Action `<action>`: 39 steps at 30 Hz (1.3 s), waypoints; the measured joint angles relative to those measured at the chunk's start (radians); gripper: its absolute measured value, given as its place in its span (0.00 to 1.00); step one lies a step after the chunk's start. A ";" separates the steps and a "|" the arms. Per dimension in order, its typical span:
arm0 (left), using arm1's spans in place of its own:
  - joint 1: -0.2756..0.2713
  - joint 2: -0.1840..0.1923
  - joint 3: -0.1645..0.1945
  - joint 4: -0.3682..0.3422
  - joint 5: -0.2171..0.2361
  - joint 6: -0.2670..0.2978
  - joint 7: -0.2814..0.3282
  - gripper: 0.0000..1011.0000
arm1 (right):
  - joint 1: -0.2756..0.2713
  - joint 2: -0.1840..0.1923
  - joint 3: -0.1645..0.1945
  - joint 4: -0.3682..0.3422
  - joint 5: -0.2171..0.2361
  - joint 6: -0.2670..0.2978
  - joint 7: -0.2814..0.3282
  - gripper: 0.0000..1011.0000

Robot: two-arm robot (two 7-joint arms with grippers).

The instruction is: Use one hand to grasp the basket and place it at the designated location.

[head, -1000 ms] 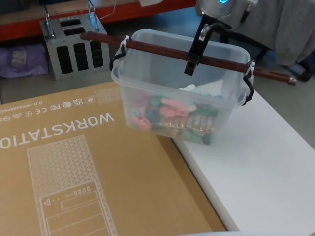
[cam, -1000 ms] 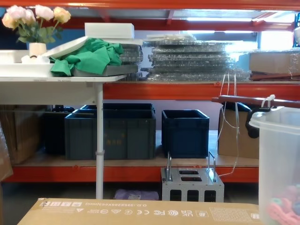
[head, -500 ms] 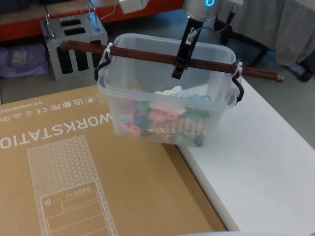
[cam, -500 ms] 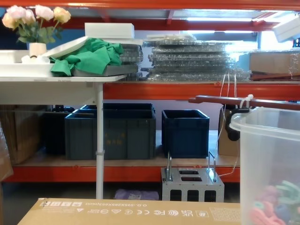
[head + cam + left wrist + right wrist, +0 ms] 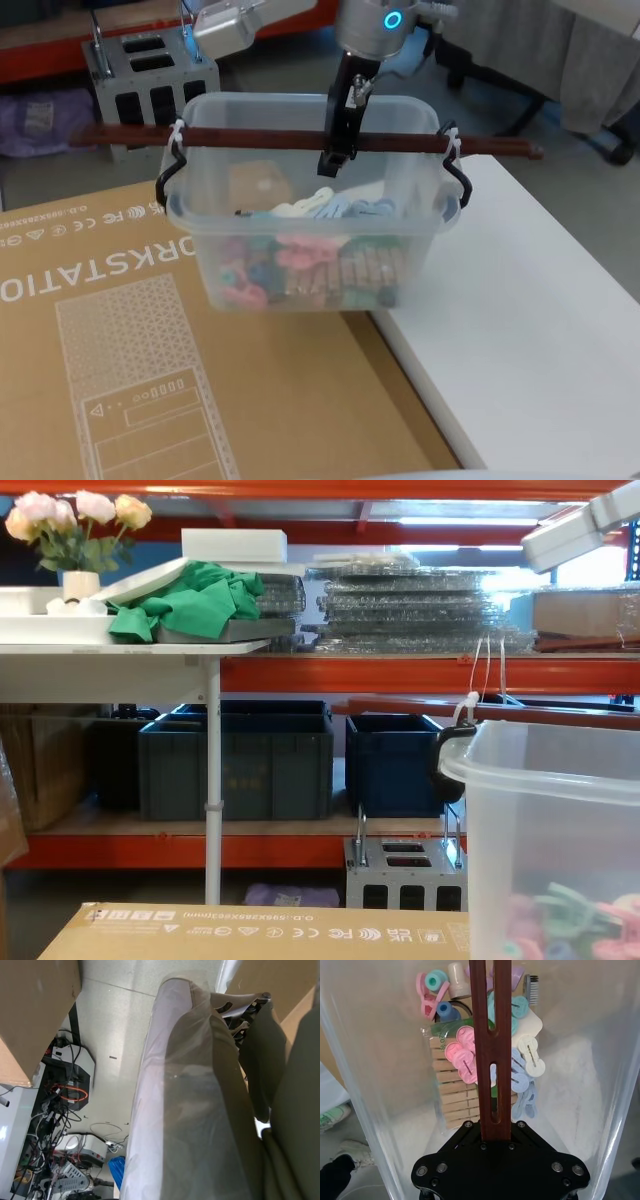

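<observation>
The basket is a translucent white tub holding coloured pegs and wooden clothespins. It hangs in the air, mostly above the right edge of the cardboard box and partly above the white table's left edge. My right gripper comes down from above and is shut on the middle of the long red-brown bar handle. Black hooks and white zip ties fix the bar at both ends. The right wrist view looks down along the bar into the tub. The basket fills the chest view's lower right. My left arm is parked at my side.
A flat cardboard box printed WORKSTATION lies at the left, and a white table at the right. A grey metal box with handles stands on the floor behind. Dark blue crates sit under orange shelving.
My right gripper has carried the basket to the left, from over the white table's corner to over the cardboard box's edge. The basket has also turned to face me more squarely.
</observation>
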 joint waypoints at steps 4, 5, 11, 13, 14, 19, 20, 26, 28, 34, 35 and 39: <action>0.000 0.000 0.000 0.000 0.000 0.000 0.000 0.00 | 0.004 -0.007 -0.012 -0.016 0.003 -0.027 -0.004 0.00; 0.000 0.000 0.000 0.000 0.000 0.000 0.000 0.00 | 0.004 -0.010 -0.015 -0.026 0.003 -0.038 -0.005 0.00; 0.000 0.000 0.000 0.000 0.000 0.000 0.000 0.00 | 0.003 -0.035 -0.039 -0.074 0.002 -0.091 -0.015 0.00; 0.000 0.000 0.000 0.000 0.000 0.000 0.000 0.00 | 0.004 -0.037 -0.044 -0.078 0.001 -0.096 -0.018 0.00; 0.000 0.000 0.000 0.000 0.000 0.000 0.000 0.00 | 0.005 -0.037 -0.046 -0.078 0.001 -0.097 -0.019 0.00; 0.000 0.000 0.000 0.000 0.000 0.000 0.000 0.00 | 0.009 -0.039 -0.056 -0.082 -0.005 -0.099 -0.025 0.00; 0.000 0.000 0.000 0.000 0.000 0.000 0.000 0.00 | 0.011 -0.041 -0.059 -0.084 -0.005 -0.099 -0.027 0.00; 0.000 0.000 0.000 -0.001 0.000 0.000 0.000 0.00 | 0.018 -0.049 -0.074 -0.092 -0.009 -0.105 -0.034 0.00; 0.000 0.000 0.000 0.000 0.000 0.000 0.000 0.00 | 0.021 -0.053 -0.080 -0.096 -0.010 -0.108 -0.038 0.00; 0.000 0.000 0.000 0.000 0.000 0.000 0.000 0.00 | 0.023 -0.059 -0.093 -0.106 -0.020 -0.114 -0.051 0.00; 0.000 0.000 0.000 0.000 0.000 0.000 0.000 0.00 | 0.024 -0.060 -0.095 -0.108 -0.022 -0.115 -0.053 0.00; 0.000 0.000 0.000 0.000 0.000 0.000 0.000 0.00 | 0.025 -0.063 -0.102 -0.117 -0.029 -0.116 -0.065 0.00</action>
